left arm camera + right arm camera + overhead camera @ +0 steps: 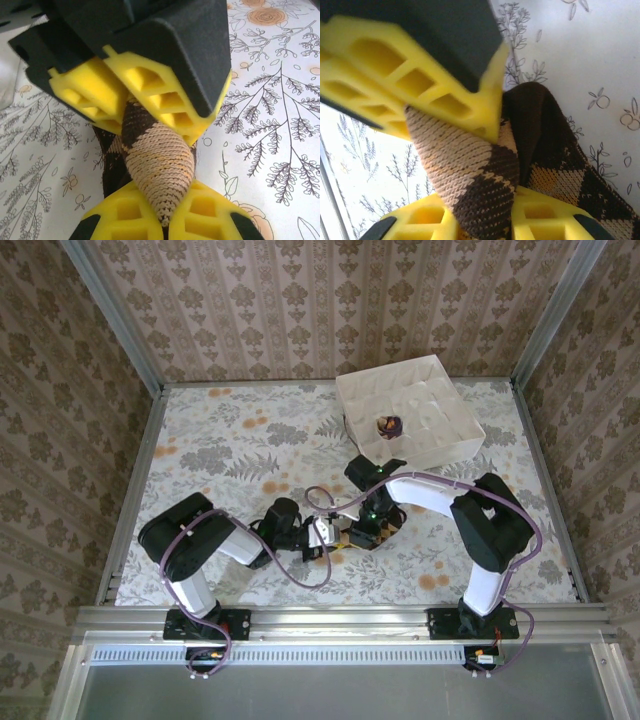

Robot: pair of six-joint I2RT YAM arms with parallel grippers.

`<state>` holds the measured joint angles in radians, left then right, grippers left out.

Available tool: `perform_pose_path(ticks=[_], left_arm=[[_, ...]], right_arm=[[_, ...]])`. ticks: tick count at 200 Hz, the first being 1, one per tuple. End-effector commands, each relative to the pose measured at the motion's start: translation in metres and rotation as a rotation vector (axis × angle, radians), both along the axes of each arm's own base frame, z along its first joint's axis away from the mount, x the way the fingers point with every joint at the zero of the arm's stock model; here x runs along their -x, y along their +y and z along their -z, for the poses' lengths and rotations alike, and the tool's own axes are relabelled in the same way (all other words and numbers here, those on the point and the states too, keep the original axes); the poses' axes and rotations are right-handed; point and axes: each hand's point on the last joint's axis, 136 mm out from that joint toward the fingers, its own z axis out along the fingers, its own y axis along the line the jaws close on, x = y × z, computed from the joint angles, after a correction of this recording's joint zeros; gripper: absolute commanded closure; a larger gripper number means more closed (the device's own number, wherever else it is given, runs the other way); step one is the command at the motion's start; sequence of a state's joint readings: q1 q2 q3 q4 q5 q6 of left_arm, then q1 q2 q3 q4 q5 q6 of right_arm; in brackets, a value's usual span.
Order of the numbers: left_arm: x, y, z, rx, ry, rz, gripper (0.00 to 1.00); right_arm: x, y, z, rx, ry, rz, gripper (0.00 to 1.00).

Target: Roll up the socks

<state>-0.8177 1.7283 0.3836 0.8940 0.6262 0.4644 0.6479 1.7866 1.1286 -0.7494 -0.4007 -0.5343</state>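
Brown sock [160,175] pinched by left fingers [205,217] and between opening right fingers [422,220], mostly hidden behind them, one end cut off in the right wrist view.

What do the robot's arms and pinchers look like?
The left arm and right arm are white with chunky black joints and loopy purple cables. The left gripper and right gripper have black bodies and bright yellow fingers full of holes.

Black-and-white arms [430,495], purple cables [296,582], yellow pincer fingers [200,215].
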Motion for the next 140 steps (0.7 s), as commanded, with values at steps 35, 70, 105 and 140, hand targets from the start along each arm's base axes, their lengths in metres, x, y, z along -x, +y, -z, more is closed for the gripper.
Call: perform_pose_path(ticks=[35, 70, 105, 140], left_arm=[[0.011, 0.022, 0.009, -0.079, -0.032, -0.030, 1.00], [0.021, 0.036, 0.011, -0.165, -0.057, -0.013, 1.00], [0.033, 0.047, 0.010, -0.229, -0.077, 0.014, 1.00], [0.048, 0.046, 0.013, -0.289, -0.098, 0.066, 1.00]], right_arm=[[-0.037, -0.003, -0.061, -0.136, -0.067, 0.431, 0.49], [-0.040, -0.044, -0.044, 0.037, -0.034, 0.765, 0.51], [-0.035, -0.046, 0.004, 0.095, 0.086, 0.960, 0.61], [-0.041, -0.026, 0.030, 0.186, 0.143, 0.905, 0.65]])
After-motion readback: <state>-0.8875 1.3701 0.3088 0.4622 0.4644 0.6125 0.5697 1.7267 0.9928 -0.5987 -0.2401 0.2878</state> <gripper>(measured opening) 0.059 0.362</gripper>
